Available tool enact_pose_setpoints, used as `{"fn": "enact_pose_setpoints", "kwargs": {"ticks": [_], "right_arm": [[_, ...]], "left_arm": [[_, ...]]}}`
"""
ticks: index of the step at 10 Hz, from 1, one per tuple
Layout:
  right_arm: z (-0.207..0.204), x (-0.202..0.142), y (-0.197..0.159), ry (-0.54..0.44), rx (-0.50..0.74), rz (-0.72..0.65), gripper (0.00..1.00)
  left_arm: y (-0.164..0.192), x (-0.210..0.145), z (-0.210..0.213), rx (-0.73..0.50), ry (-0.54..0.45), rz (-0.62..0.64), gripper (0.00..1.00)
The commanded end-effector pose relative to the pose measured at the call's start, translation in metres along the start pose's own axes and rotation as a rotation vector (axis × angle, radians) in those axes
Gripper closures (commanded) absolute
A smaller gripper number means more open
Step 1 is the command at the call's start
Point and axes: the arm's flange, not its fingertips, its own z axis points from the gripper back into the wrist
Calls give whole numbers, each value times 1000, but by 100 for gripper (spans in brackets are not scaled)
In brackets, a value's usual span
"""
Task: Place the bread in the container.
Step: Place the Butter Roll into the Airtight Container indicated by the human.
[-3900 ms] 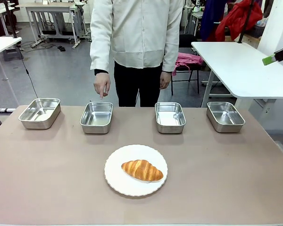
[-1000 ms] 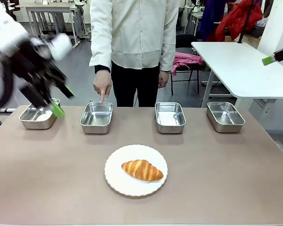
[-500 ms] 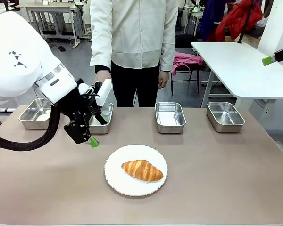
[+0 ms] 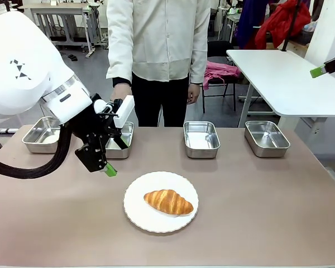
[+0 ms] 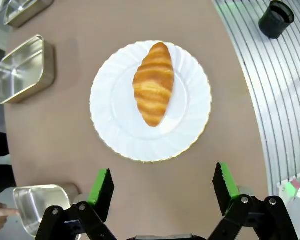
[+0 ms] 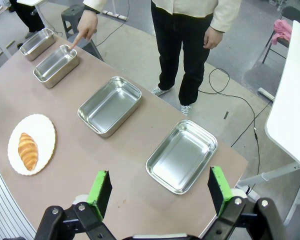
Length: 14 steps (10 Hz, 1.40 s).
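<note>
Golden bread (image 4: 168, 201) untouched on plate (image 4: 135, 212); we see left gripper (image 5: 162, 170) released, empty, near it. Grasp and drop into container (image 6: 55, 65) remain; right gripper (image 6: 157, 181) released too.

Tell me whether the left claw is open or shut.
Open. The left claw has its green pads wide apart in its wrist view, nothing between them, short of the plate holding the bread.

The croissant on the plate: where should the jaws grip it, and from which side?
Probably across its thick middle, from straight above: the croissant lies flat on the plate, its ends taper, and the plate's rim hinders a low side approach.
</note>
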Motion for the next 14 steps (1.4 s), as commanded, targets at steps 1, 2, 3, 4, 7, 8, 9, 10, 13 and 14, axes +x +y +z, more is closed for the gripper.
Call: {"fn": "enact_pose_setpoints", "kwargs": {"ticks": [1,2,3,4,7,8,9,10,13,14], "right_arm": [[-1,0,-1,-25,12,0,0],[-1,0,-1,-25,12,0,0],[-1,0,-1,-25,12,0,0],[-1,0,-1,-25,12,0,0],[-1,0,-1,-25,12,0,0],[-1,0,-1,-25,12,0,0],[-1,0,-1,-25,12,0,0],[-1,0,-1,-25,12,0,0],[-1,0,-1,-25,12,0,0],[-1,0,-1,-25,12,0,0]], "left_arm": [[0,0,0,0,0,0,0],[11,7,-15,-13,62,13,0],[21,13,-29,-14,71,-3,0],[32,22,-40,-15,86,-29,0],[37,47,-80,12,119,-85,0],[33,57,-94,13,110,-91,0],[31,65,-105,0,118,-97,0],[27,71,-115,-10,123,-99,0],[14,78,-146,-65,127,-85,0],[12,78,-155,-46,155,-81,0]]}}
